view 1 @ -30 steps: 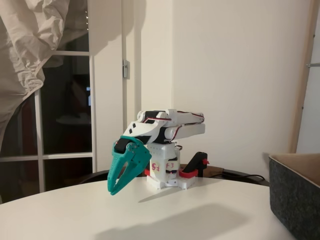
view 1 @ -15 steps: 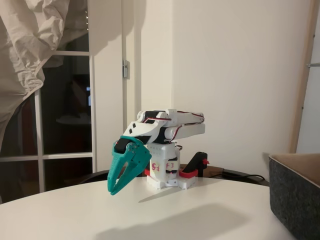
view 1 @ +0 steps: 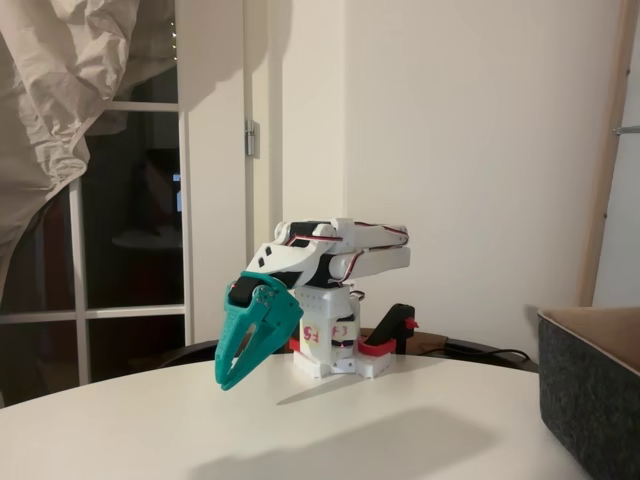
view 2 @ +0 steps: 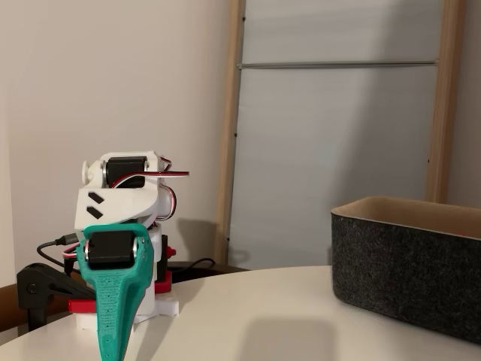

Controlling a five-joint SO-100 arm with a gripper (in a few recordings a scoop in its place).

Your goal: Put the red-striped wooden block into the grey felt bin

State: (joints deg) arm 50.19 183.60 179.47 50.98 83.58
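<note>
Arms: one, white, folded low on its base (view 1: pixel 335 285)
Grippers: one, teal, two fingers (view 1: pixel 232 378), seen in both fixed views (view 2: pixel 111 353)
Bins: one, grey felt, at the right in both fixed views (view 1: pixel 590 390) (view 2: pixel 406 263)
Tables: one, white, round-edged (view 1: pixel 330 430)
Clamps: one black and red at the arm's base (view 1: pixel 392 333)
Cables: one dark lead running off behind the base (view 1: pixel 480 351)
Blocks: cannot tell; none can be made out

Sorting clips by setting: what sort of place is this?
Probably a home room: a round white table, a glazed door dark with night, draped cloth and a grey felt bin.
</note>
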